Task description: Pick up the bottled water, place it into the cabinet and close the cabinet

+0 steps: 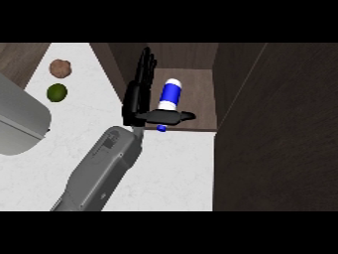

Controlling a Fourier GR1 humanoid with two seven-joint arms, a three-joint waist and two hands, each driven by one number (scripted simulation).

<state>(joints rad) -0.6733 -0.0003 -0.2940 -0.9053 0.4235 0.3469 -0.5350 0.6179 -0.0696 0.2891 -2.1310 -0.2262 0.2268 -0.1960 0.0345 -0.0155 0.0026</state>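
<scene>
The bottled water (171, 93), white with a blue band and a blue cap, lies inside the open cabinet (199, 101), its cap end toward me at the shelf's front edge. My left hand (136, 96) is just off the bottle's left side, fingers straight and pointing into the cabinet. Its thumb (173, 116) sticks out to the right across the bottle's neck. The hand is open. The right hand does not show.
The dark cabinet door (288, 124) stands open at the right. A brown round item (60, 68) and a green fruit (56, 92) lie on the white counter (171, 168) at the back left. A large grey rounded body (10, 114) fills the left edge.
</scene>
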